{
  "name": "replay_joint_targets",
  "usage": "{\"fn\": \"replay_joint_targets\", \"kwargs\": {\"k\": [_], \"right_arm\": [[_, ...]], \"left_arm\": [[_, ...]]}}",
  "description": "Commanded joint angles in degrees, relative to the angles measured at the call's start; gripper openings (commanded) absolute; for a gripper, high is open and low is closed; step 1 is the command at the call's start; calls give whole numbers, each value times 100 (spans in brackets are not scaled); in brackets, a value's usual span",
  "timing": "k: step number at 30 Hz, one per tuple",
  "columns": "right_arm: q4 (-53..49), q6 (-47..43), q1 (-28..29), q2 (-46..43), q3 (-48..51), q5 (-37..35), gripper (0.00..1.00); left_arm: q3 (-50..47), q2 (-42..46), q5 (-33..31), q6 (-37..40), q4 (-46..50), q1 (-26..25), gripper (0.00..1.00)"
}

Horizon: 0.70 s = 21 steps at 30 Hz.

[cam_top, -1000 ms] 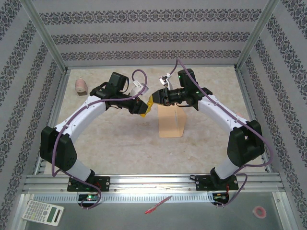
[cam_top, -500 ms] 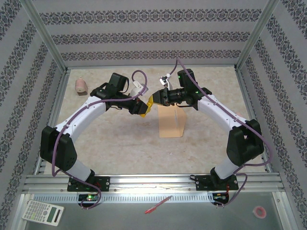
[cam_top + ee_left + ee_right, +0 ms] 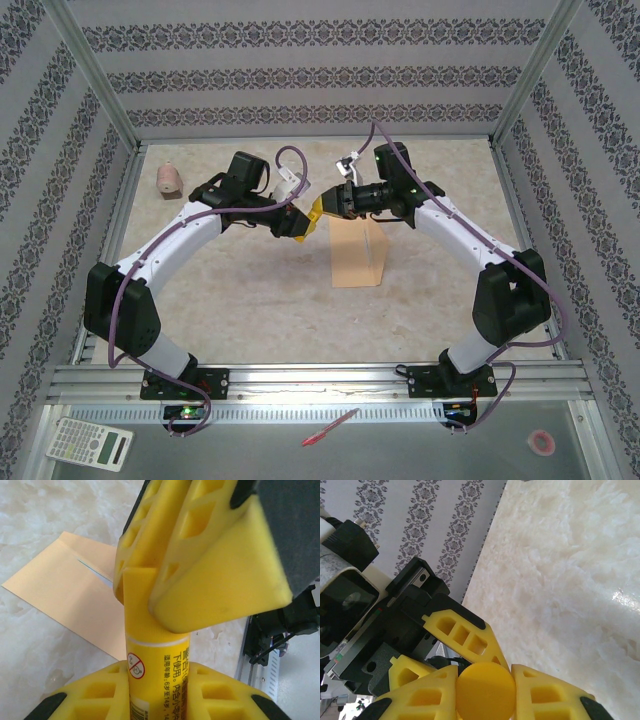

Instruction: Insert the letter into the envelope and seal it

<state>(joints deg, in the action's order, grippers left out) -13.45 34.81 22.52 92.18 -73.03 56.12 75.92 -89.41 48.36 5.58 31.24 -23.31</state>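
Above the table's middle my two grippers meet tip to tip around a yellow glue stick (image 3: 160, 680). My left gripper (image 3: 300, 228) (image 3: 159, 666) is shut on the stick's printed body. My right gripper (image 3: 322, 207) (image 3: 485, 680) is shut on the stick's round cap (image 3: 485, 692), with one finger pressed against each side. A right finger (image 3: 220, 580) covers the cap end in the left wrist view. The tan envelope (image 3: 357, 258) (image 3: 65, 587) lies flat on the table just below and to the right of the grippers. The letter is hidden.
A small pink roll (image 3: 168, 179) stands at the back left corner. Patterned walls and metal posts close in the table. On the near ledge outside the rail lie a calculator (image 3: 90, 443), a red pen (image 3: 330, 427) and a pink ring (image 3: 541, 440).
The right gripper's jaws have narrowed onto the glue stick's cap. Both arms have stayed almost where they were, and the left grip is unchanged.
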Motion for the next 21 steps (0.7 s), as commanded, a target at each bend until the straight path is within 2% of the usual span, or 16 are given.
{"fn": "replay_joint_targets", "kwargs": {"k": [1, 21], "right_arm": [[84, 76, -350, -196, -185, -278, 14], [-144, -27, -784, -321, -323, -268, 13]], "left_arm": [[-129, 13, 50, 66, 276, -52, 0], [-244, 74, 151, 179, 468, -57, 0]]}}
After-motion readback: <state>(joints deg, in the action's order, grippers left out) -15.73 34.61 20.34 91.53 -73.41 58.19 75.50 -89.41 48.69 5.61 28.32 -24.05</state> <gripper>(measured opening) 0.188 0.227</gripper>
